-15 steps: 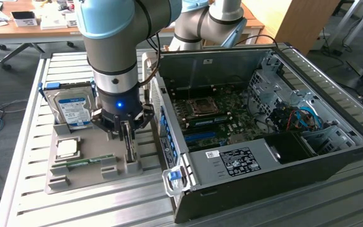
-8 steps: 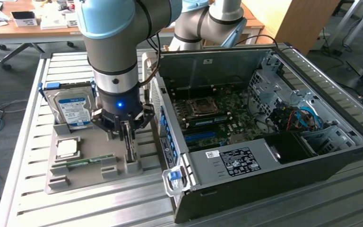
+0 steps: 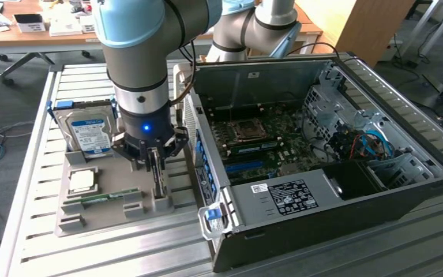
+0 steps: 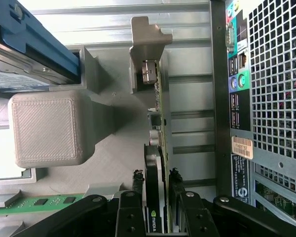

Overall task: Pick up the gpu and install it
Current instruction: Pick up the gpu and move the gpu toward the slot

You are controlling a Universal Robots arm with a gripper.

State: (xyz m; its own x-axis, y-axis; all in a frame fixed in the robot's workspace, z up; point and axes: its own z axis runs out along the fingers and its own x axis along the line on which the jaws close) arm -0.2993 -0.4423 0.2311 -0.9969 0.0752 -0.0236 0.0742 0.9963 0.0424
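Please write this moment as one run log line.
gripper: low over gpu | gpu: on edge in gray holder tray | hard drive: in tray | computer case: open

Single arm (image 3: 136, 57) stood near vertical, wrist pointed straight down, blue light lit at its collar. The gripper (image 3: 156, 172) hung low, fingers (image 4: 136, 180) partway closed, pressed against both faces of the upright gpu (image 4: 153, 165).

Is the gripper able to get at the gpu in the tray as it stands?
Likely yes. The gpu stands on edge in its tray slot, no other part crowding it, and the gripper looks to have its fingers closed on both faces.
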